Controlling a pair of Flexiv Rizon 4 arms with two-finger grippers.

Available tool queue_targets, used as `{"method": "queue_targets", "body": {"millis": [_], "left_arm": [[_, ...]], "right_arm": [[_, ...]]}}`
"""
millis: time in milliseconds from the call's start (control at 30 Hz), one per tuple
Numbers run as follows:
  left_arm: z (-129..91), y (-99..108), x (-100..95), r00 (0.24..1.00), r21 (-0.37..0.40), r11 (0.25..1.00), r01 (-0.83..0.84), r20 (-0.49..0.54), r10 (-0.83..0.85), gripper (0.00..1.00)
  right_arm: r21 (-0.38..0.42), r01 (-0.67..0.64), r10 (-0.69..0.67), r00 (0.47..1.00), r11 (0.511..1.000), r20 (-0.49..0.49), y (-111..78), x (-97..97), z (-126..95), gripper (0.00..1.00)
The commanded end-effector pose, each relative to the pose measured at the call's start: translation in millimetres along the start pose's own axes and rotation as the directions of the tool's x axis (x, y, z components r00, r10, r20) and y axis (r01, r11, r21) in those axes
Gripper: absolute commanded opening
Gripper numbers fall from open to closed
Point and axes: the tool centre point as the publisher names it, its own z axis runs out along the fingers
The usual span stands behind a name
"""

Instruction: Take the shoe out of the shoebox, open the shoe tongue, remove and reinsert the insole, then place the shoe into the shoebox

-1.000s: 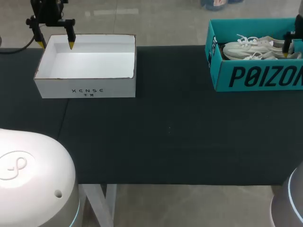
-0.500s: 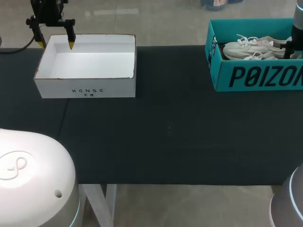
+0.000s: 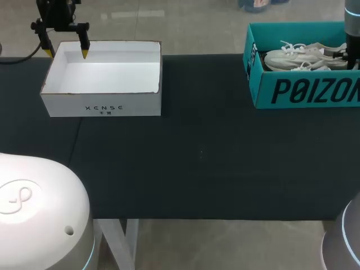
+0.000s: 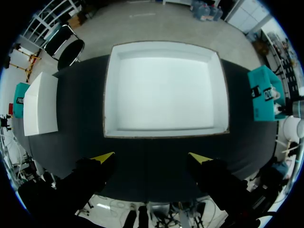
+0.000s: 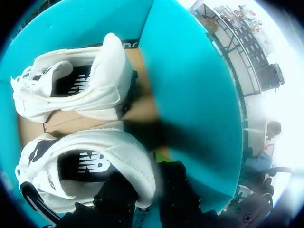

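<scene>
Two white shoes lie in the teal shoebox (image 3: 306, 90) at the far right of the table. My right gripper (image 3: 347, 56) is down inside that box at the heel end of the nearer shoe (image 3: 298, 56). In the right wrist view the right gripper (image 5: 145, 190) pinches the heel collar of this shoe (image 5: 109, 161), one finger inside and one outside, and the second shoe (image 5: 95, 80) lies ahead of it. My left gripper (image 3: 67, 53) hangs open over the far left corner of the white box (image 3: 104, 104), holding nothing.
The white box, seen from the left wrist with its near rim (image 4: 166, 133) ahead of the open left gripper (image 4: 152, 157), holds nothing. Black cloth covers the table (image 3: 202, 163) between the two boxes. The teal wall (image 5: 190, 85) stands close beside the right gripper.
My right gripper has sunk deeper into the teal box and its fingers have closed on the shoe's heel. The left arm has not moved.
</scene>
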Motion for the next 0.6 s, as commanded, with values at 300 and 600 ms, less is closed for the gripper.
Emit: {"method": "queue_targets", "body": {"millis": [300,600], "left_arm": [[-1,0,-0.3,1.000,-0.001,1.000,0.000,0.000,0.000,1.00],[-1,0,-0.3,1.000,-0.001,1.000,0.000,0.000,0.000,1.00]], "right_arm": [[-0.012,-0.035,0.034,0.997,0.999,-0.069,-19.6,-8.1,-55,0.00],[-0.062,-0.081,0.073,0.990,0.995,-0.123,-15.8,9.1,-135,0.00]]}}
